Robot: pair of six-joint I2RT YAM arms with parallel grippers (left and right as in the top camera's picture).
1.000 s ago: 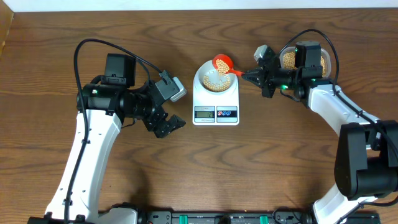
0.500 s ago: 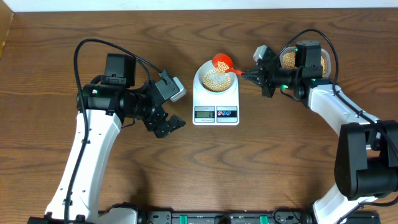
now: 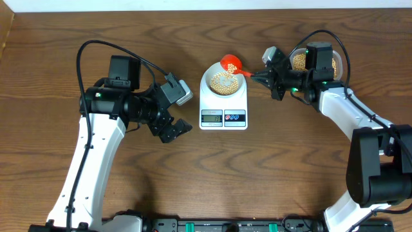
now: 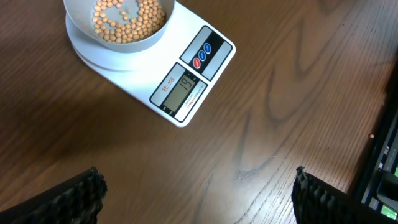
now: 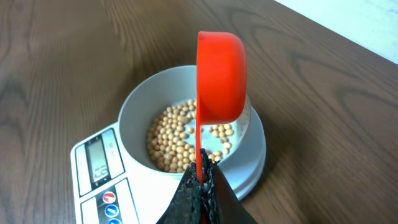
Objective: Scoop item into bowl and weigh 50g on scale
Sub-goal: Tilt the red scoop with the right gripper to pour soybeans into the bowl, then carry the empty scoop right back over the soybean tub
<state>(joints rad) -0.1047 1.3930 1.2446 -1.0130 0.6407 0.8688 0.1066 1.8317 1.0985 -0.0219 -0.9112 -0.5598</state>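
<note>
The item, tan beans (image 3: 222, 82), lies in the pale bowl (image 3: 210, 77) standing on the white scale (image 3: 223, 117). My right gripper (image 3: 255, 76) is shut on the thin handle of a red scoop (image 3: 230, 64), which is tipped on its side over the bowl's back right rim. From the right wrist, the scoop (image 5: 221, 74) hangs above the beans (image 5: 171, 140) and the bowl (image 5: 134, 106), with my gripper (image 5: 200, 182) clamped on the handle. My left gripper (image 3: 174, 131) is open over bare wood, left of the scale. Its fingers (image 4: 81, 196) stand wide apart.
A clear tub of beans (image 3: 299, 61) sits at the back right, partly hidden behind my right wrist. The scale's display (image 4: 183, 89) is lit. A dark rail (image 3: 225, 225) runs along the table's front edge.
More beans have fallen into the bowl. Both arms and the scoop have barely moved.
</note>
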